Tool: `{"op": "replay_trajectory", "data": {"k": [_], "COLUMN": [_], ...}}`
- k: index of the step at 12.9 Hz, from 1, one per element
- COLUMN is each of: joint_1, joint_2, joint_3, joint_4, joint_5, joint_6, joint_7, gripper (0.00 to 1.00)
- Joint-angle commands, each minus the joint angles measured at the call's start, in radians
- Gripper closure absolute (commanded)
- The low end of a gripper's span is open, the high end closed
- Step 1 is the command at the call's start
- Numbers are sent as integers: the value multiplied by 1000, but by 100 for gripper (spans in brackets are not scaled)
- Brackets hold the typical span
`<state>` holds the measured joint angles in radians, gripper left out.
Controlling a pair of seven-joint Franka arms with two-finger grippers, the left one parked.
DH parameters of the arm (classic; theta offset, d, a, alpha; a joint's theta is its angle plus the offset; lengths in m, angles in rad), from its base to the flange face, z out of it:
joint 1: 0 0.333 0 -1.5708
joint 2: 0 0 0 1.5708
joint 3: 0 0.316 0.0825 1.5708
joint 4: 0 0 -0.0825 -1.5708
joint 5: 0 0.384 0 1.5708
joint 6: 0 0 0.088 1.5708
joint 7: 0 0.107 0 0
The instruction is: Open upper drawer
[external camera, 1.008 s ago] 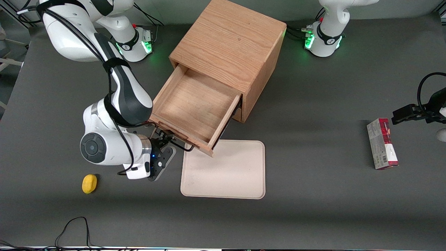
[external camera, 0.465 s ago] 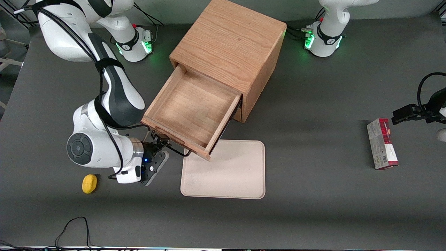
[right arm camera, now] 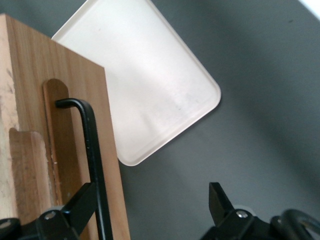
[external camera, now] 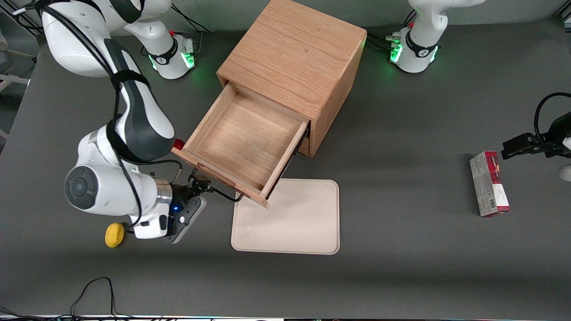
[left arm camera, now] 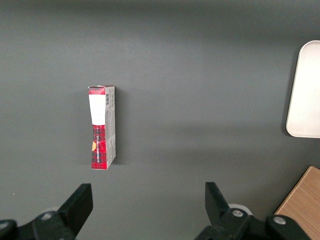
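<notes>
The oak cabinet (external camera: pixel 294 53) stands at the table's middle. Its upper drawer (external camera: pixel 241 142) is pulled far out and its shallow tray shows nothing inside. The long black wire handle (external camera: pixel 223 194) runs along the drawer front, which also shows in the right wrist view (right arm camera: pixel 35 100). My right gripper (external camera: pixel 198 183) is in front of the drawer at the handle's end toward the working arm. In the right wrist view the gripper (right arm camera: pixel 152 192) is open wide, and the handle (right arm camera: pixel 92 150) runs against the inner side of one finger (right arm camera: pixel 82 200). The bottom drawer is hidden under the upper one.
A beige tray (external camera: pixel 290 218) lies on the table in front of the drawer, partly under its corner; it also shows in the right wrist view (right arm camera: pixel 145 85). A yellow object (external camera: pixel 114 234) lies beside my wrist. A red box (external camera: pixel 489 183) lies toward the parked arm's end.
My arm and gripper have moved away from the cabinet, toward the working arm's end and the front camera. The drawer has slid further out with them.
</notes>
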<state>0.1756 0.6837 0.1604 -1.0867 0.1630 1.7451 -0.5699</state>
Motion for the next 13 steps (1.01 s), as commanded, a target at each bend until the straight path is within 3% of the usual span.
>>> {"op": "replay_trajectory", "data": {"k": [1,4,7,9,11,13], "joint_1": [-48,-64,-53,-53,-51,-51], "joint_2": [-36,-181,-448,-565,-608,-657], "joint_3": [4,-27,-133,-183,-188,-190], "joint_4": [22,-71,-446,-609,-599,-627], "joint_5": [-3,-16,-17,-25,-146,-157], "joint_6": [-38,-148,-20,-6,-32,-50], "joint_7": [-22,-7,94,338,395,403], "gripper": [0,0,0,1,0,0]}}
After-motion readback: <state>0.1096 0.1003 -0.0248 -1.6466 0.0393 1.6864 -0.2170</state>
